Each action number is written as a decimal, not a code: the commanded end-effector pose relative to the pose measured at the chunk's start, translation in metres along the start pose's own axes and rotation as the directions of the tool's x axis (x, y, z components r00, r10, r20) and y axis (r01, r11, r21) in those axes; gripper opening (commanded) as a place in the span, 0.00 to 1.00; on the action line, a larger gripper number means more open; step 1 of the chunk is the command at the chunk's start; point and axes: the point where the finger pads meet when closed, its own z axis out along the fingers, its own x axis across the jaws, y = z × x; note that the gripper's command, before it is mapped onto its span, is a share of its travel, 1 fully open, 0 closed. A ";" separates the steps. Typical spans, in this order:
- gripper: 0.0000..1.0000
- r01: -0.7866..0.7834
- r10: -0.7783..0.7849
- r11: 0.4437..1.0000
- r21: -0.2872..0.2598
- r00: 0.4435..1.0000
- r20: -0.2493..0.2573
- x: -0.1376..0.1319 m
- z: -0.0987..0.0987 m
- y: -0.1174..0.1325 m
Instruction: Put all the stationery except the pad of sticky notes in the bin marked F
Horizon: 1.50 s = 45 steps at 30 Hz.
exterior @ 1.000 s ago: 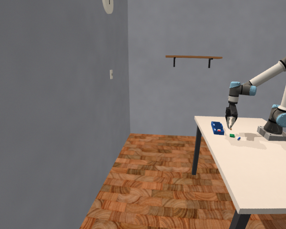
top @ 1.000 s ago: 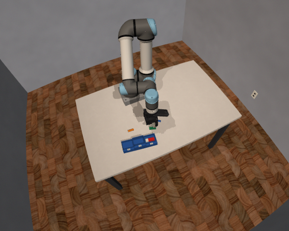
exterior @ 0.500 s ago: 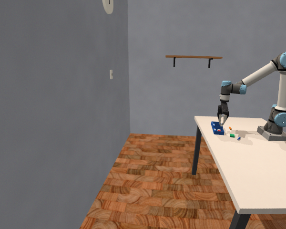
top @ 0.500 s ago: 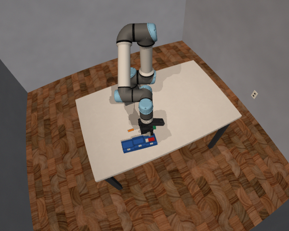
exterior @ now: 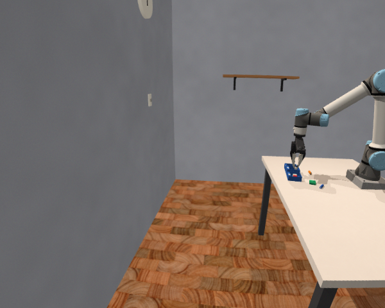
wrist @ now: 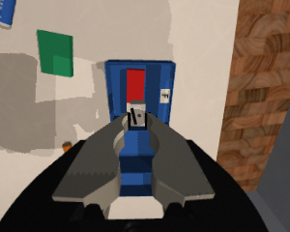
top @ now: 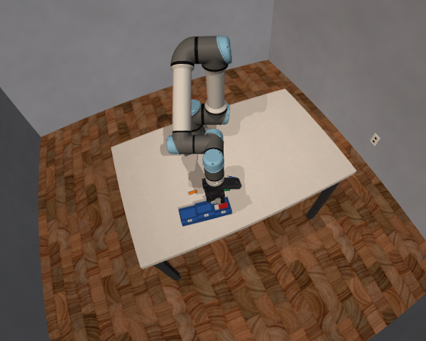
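A row of three joined blue bins (top: 191,219) (exterior: 288,174) (wrist: 115,82) lies near the table's front edge. The end bin carries a white F label (wrist: 165,96) and holds a red item (wrist: 135,83) (top: 223,205) (exterior: 295,174). My gripper (top: 216,201) (exterior: 296,164) (wrist: 137,113) is shut on a small grey sharpener (wrist: 136,116) and hangs just above the F bin. A green pad of sticky notes (wrist: 54,53) (exterior: 312,181) lies on the table behind the bins. A blue pen-like item (wrist: 5,12) (exterior: 321,186) lies beyond it. A small orange item (top: 192,192) (exterior: 309,172) (wrist: 67,145) lies beside the bins.
The white table (top: 286,146) (exterior: 345,225) ends just past the bins, with wooden floor (wrist: 261,72) below. The arm's base (exterior: 368,180) stands at the back of the table. The two other bin compartments look empty.
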 end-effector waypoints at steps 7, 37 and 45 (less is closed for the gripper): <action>0.00 0.000 0.000 1.000 0.000 1.000 -0.001 -0.003 0.008 -0.002; 0.00 0.000 0.000 1.000 0.000 1.000 -0.001 -0.005 0.038 -0.004; 0.18 0.000 0.000 1.000 0.000 1.000 -0.001 -0.005 0.038 -0.004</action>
